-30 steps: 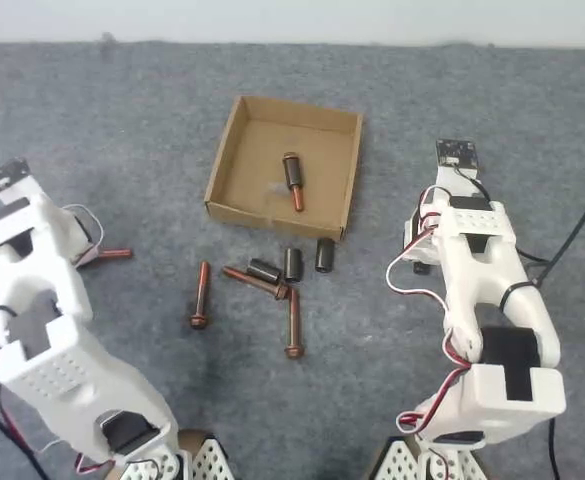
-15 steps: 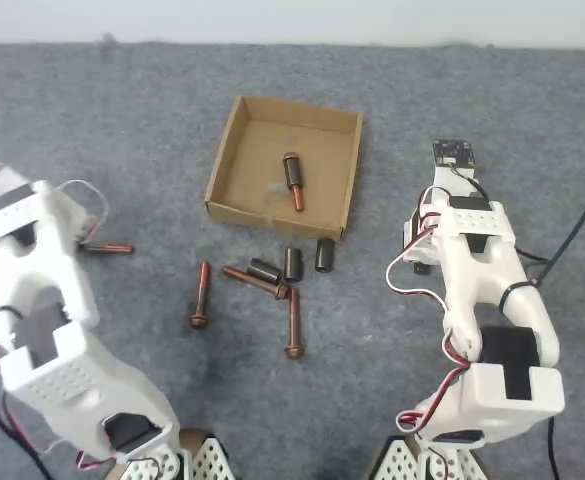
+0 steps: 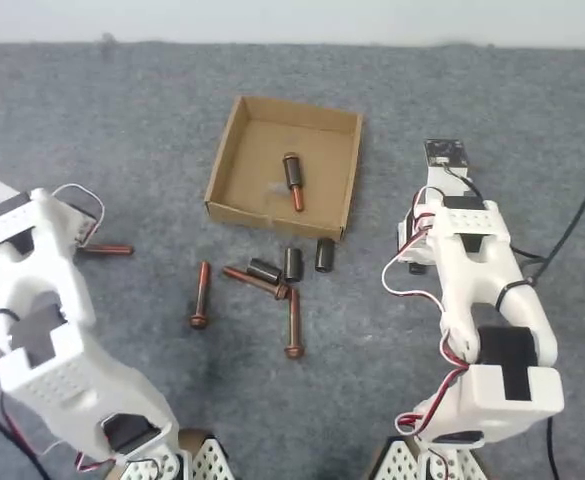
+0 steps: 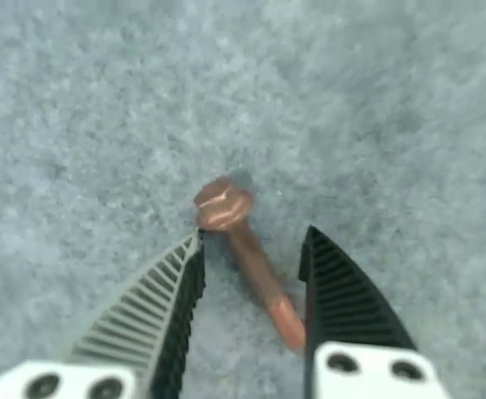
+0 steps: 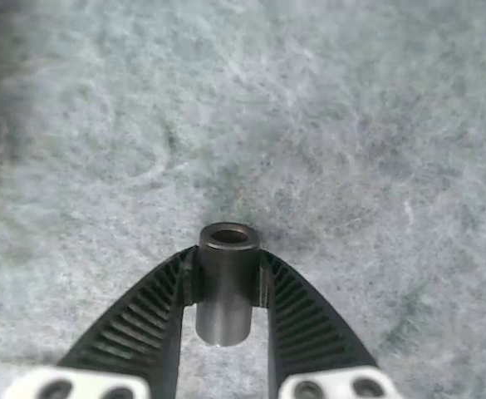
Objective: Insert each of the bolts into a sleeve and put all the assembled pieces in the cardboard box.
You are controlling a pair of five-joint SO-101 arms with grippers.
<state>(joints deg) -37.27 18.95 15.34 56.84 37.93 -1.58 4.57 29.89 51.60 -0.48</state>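
A copper bolt (image 4: 243, 249) lies on the grey carpet between the fingers of my left gripper (image 4: 254, 235), which is open and wider than the bolt. In the high view this bolt (image 3: 109, 249) sticks out from the left gripper (image 3: 84, 240) at the far left. My right gripper (image 5: 228, 256) is shut on a dark sleeve (image 5: 226, 291), held just above the carpet with its bore showing, to the right of the cardboard box (image 3: 230, 150). One bolt with a sleeve on it (image 3: 293, 180) lies inside the box.
In front of the box lie three loose sleeves (image 3: 264, 270) (image 3: 293, 263) (image 3: 324, 254) and three loose bolts (image 3: 201, 295) (image 3: 255, 281) (image 3: 293, 322). Bare carpet stretches on either side of this cluster. Cables trail from both arms.
My left arm has moved a little forward while the bolt by its gripper barely shifted. The right arm edged slightly toward the box with the sleeve.
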